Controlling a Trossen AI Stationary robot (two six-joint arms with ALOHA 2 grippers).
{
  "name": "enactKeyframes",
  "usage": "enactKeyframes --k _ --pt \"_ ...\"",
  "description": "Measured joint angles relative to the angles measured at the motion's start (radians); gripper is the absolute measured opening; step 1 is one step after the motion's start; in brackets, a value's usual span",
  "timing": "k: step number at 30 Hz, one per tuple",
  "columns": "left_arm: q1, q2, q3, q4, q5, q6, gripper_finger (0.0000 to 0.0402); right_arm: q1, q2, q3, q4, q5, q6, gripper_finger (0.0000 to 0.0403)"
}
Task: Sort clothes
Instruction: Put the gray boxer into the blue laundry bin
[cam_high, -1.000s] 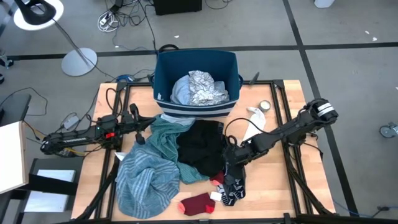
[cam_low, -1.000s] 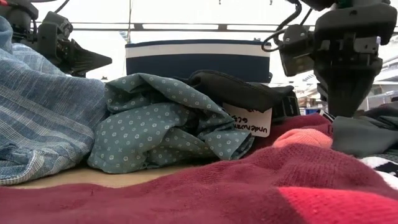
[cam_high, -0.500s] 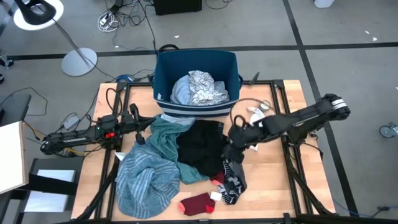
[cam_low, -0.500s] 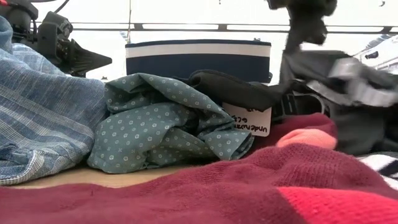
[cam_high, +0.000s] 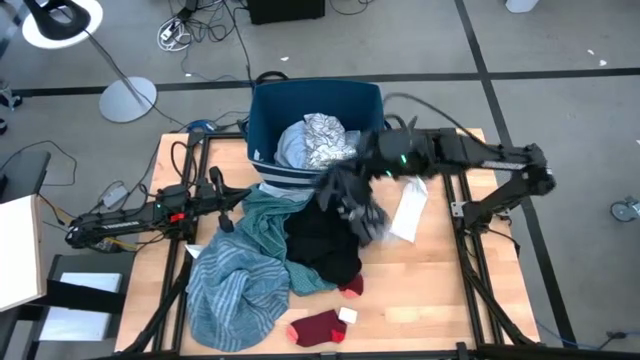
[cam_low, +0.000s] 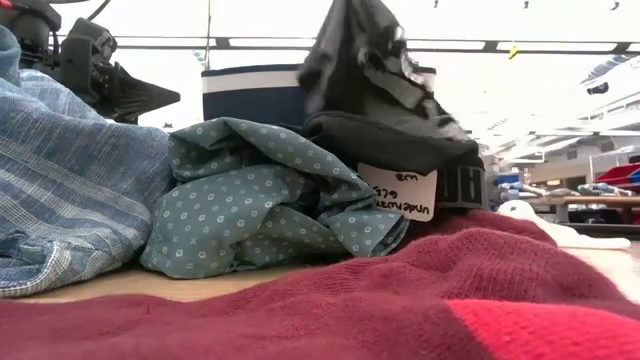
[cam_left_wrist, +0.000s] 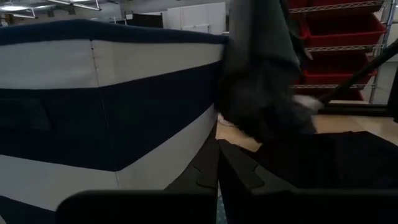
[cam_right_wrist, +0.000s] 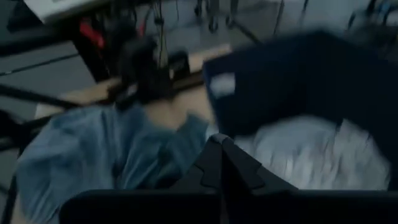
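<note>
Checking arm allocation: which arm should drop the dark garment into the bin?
Right. The right gripper hangs by the bin at its front corner, shut on the dark garment, which dangles from it. The left gripper waits low at the table's left side, holding nothing.

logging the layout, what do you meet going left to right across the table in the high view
left gripper → teal striped garment → black garment → dark patterned garment hanging from the right gripper → white garment
</note>
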Motion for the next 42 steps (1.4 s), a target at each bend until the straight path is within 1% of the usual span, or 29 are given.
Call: enactKeyframes --k 4,6,10,13,16,20,23,25,29,32,35,42 --pt "0.0 0.0 0.0 -0.001 0.0 0.0 0.0012 -0.078 0.115 0.195 0.012 -0.063 -0.169 0.0" --pt "0.0 0.0 0.0 0.0 0.0 0.0 0.0012 -0.119 0.17 0.288 0.045 -0.096 -0.241 0.0" --pt "0.0 0.0 0.0 -0.001 0.0 0.0 0.0012 -0.208 0.273 0.448 0.135 -0.137 -0.302 0.0" --pt "0.0 0.0 0.0 -0.001 0.0 0.0 0.0012 -0.276 0.347 0.529 0.251 -0.211 -0.32 0.0" --pt "0.0 0.0 0.0 -0.001 0.0 0.0 0.0012 -0.341 0.41 0.57 0.444 -0.298 -0.308 0.0" --pt "0.0 0.0 0.0 -0.001 0.0 0.0 0.0012 -0.41 0.485 0.587 0.736 -0.322 -0.221 0.0" --pt "0.0 0.0 0.0 -0.001 0.0 0.0 0.0012 -0.457 0.518 0.588 0.869 -0.322 -0.132 0.0" --pt "0.0 0.0 0.0 -0.001 0.0 0.0 0.0012 -0.483 0.528 0.588 0.906 -0.323 -0.091 0.0" --pt "0.0 0.0 0.0 -0.001 0.0 0.0 0.0012 -0.516 0.531 0.588 0.861 -0.334 -0.036 0.0" --pt "0.0 0.0 0.0 -0.001 0.0 0.0 0.0012 -0.523 0.531 0.588 0.764 -0.379 -0.036 0.0" --pt "0.0 0.0 0.0 -0.001 0.0 0.0 0.0012 -0.523 0.531 0.588 0.632 -0.407 -0.036 0.0" --pt "0.0 0.0 0.0 -0.001 0.0 0.0 0.0012 -0.523 0.531 0.588 0.239 -0.41 -0.035 0.0"
